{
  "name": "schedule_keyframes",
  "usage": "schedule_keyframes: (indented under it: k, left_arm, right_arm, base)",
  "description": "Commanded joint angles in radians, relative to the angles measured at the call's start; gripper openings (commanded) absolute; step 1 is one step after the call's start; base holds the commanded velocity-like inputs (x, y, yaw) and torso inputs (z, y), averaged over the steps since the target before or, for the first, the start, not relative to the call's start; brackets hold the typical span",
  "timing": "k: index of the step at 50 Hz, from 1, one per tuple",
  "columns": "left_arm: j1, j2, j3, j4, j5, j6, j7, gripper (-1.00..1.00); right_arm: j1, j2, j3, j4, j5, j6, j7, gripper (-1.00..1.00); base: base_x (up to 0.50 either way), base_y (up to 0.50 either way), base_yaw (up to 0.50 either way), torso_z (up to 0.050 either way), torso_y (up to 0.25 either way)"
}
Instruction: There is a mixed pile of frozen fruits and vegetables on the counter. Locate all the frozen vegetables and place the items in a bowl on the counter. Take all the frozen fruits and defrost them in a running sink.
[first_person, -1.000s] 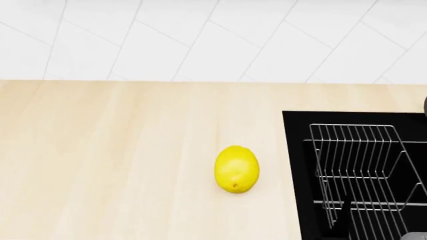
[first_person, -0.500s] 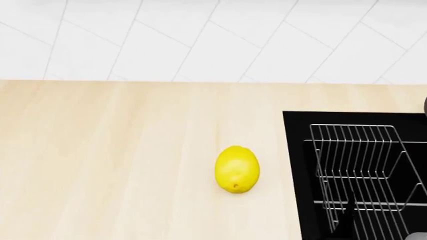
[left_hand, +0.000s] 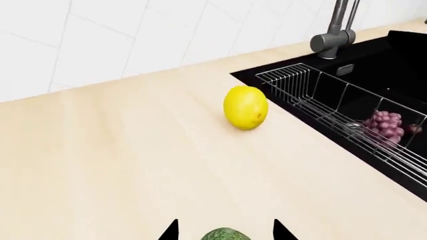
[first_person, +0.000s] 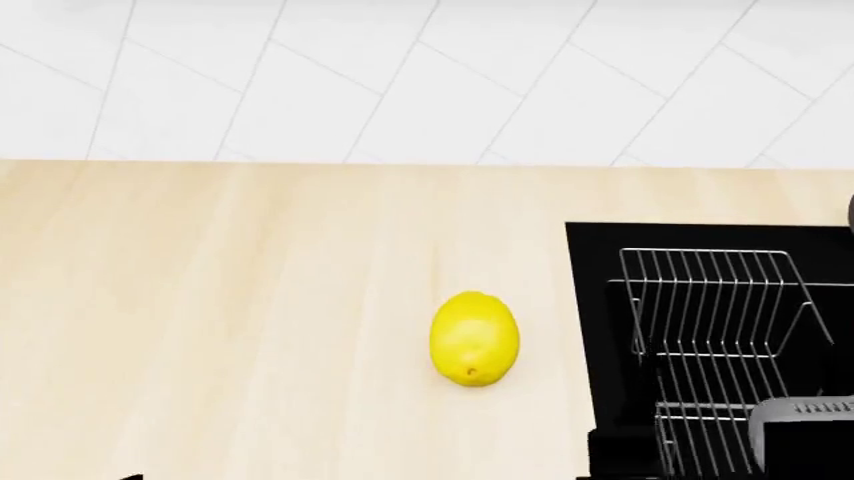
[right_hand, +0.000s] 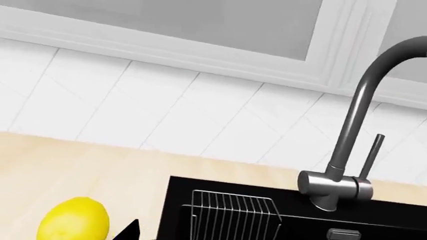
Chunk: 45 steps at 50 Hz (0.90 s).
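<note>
Left end effector (left_hand: 225, 231), bottom centre of its wrist view, pinches the green vegetable (left_hand: 224, 234); bowl not in view. Right end effector: empty. Lemon (first_person: 473, 338) mid-frame on counter (first_person: 240, 300), beside sink (first_person: 601, 300); grapes (left_hand: 383, 125) already inside. Keep grip firm, find bowl first.

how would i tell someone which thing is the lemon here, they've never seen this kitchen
Start at the black sink set into the light wood counter. Just beside the sink's edge, lying alone on the bare worktop, is the lemon. It is a bright yellow oval, unlike the purple-red grape bunch, which is down in the basin behind the wire rack.
</note>
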Motion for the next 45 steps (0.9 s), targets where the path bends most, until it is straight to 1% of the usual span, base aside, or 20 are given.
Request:
schedule_keyframes:
  k: [1, 4, 8, 9, 10, 13, 14, 15, 16, 19, 21, 25, 26, 30, 33, 35, 36, 38, 41, 45]
  left_arm:
    - [-0.136, -0.043, -0.094, 0.026, -0.115, 0.001, -0.089, -1.00]
    - [-0.151, -0.061, -0.103, 0.019, -0.132, -0.004, -0.080, -1.00]
    - [-0.160, -0.067, -0.110, 0.008, -0.145, -0.006, -0.078, -1.00]
    - [-0.158, -0.073, -0.110, 0.009, -0.144, -0.003, -0.075, -1.00]
    - [-0.155, -0.066, -0.108, -0.004, -0.140, -0.002, -0.075, -1.00]
    - [-0.149, -0.056, -0.107, -0.023, -0.137, 0.004, -0.075, -1.00]
    - [-0.143, -0.050, -0.106, -0.032, -0.133, 0.012, -0.076, -1.00]
    - [-0.140, -0.050, -0.105, -0.033, -0.130, 0.015, -0.075, -1.00]
    - [-0.135, -0.066, -0.106, -0.027, -0.131, 0.026, -0.068, -1.00]
    - [-0.119, -0.074, -0.101, -0.037, -0.120, 0.042, -0.064, -1.00]
    - [-0.109, -0.086, -0.096, -0.032, -0.110, 0.047, -0.060, -1.00]
    - [-0.105, -0.077, -0.094, -0.038, -0.106, 0.047, -0.060, -1.00]
    - [-0.100, -0.093, -0.093, -0.032, -0.102, 0.055, -0.053, -1.00]
    - [-0.095, -0.089, -0.091, -0.035, -0.099, 0.055, -0.053, -1.00]
    - [-0.096, -0.092, -0.092, -0.037, -0.102, 0.054, -0.048, -1.00]
    - [-0.091, -0.114, -0.090, -0.023, -0.097, 0.057, -0.037, -1.00]
    - [-0.088, -0.135, -0.090, -0.012, -0.094, 0.066, -0.029, -1.00]
    - [-0.076, -0.163, -0.084, 0.000, -0.082, 0.080, -0.015, -1.00]
    - [-0.064, -0.179, -0.078, 0.001, -0.072, 0.092, -0.001, -1.00]
    - [-0.072, -0.147, -0.082, -0.014, -0.082, 0.076, -0.015, -1.00]
  right_arm:
    - [0.384, -0.091, -0.117, 0.153, 0.142, 0.157, -0.073, 1.00]
    - [0.498, -0.148, -0.190, 0.244, 0.165, 0.212, -0.111, 1.00]
    - [0.575, -0.228, -0.251, 0.392, 0.152, 0.220, -0.184, 1.00]
    - [0.584, -0.231, -0.269, 0.402, 0.136, 0.224, -0.193, 1.00]
    - [0.618, -0.239, -0.321, 0.403, 0.099, 0.246, -0.208, 1.00]
    - [0.645, -0.268, -0.353, 0.431, 0.079, 0.249, -0.224, 1.00]
    - [0.672, -0.273, -0.406, 0.457, 0.040, 0.251, -0.278, 1.00]
    - [0.719, -0.256, -0.509, 0.457, -0.029, 0.285, -0.339, 1.00]
    - [0.690, -0.298, -0.417, 0.520, 0.056, 0.263, -0.299, 1.00]
    - [0.697, -0.331, -0.384, 0.593, 0.090, 0.256, -0.295, 1.00]
    - [0.719, -0.344, -0.417, 0.648, 0.048, 0.244, -0.328, 1.00]
    - [0.742, -0.372, -0.456, 0.735, 0.008, 0.230, -0.372, 1.00]
    - [0.747, -0.380, -0.466, 0.761, -0.001, 0.226, -0.385, 1.00]
    - [0.762, -0.415, -0.477, 0.865, -0.015, 0.201, -0.433, 1.00]
    - [0.766, -0.426, -0.489, 0.886, -0.024, 0.198, -0.440, 1.00]
    - [0.773, -0.436, -0.499, 0.919, -0.036, 0.189, -0.454, 1.00]
    - [0.768, -0.455, -0.466, 0.948, 0.025, 0.200, -0.484, 1.00]
    - [0.779, -0.459, -0.503, 0.964, -0.018, 0.191, -0.492, 1.00]
    - [0.784, -0.477, -0.501, 1.009, -0.008, 0.186, -0.519, 1.00]
    - [0.784, -0.489, -0.512, 1.036, -0.013, 0.181, -0.536, 1.00]
  base:
    - [0.00, 0.00, 0.00, 0.000, 0.000]
    - [0.00, 0.00, 0.00, 0.000, 0.000]
    - [0.00, 0.00, 0.00, 0.000, 0.000]
    - [0.00, 0.00, 0.00, 0.000, 0.000]
    - [0.00, 0.00, 0.00, 0.000, 0.000]
    - [0.00, 0.00, 0.00, 0.000, 0.000]
    - [0.00, 0.00, 0.00, 0.000, 0.000]
    - [0.00, 0.00, 0.00, 0.000, 0.000]
    - [0.00, 0.00, 0.00, 0.000, 0.000]
    - [0.00, 0.00, 0.00, 0.000, 0.000]
    - [0.00, 0.00, 0.00, 0.000, 0.000]
    - [0.00, 0.00, 0.00, 0.000, 0.000]
    - [0.00, 0.00, 0.00, 0.000, 0.000]
    - [0.00, 0.00, 0.00, 0.000, 0.000]
    - [0.00, 0.00, 0.00, 0.000, 0.000]
    - [0.00, 0.00, 0.00, 0.000, 0.000]
    - [0.00, 0.00, 0.00, 0.000, 0.000]
    - [0.00, 0.00, 0.00, 0.000, 0.000]
    - [0.00, 0.00, 0.00, 0.000, 0.000]
    - [0.00, 0.00, 0.00, 0.000, 0.000]
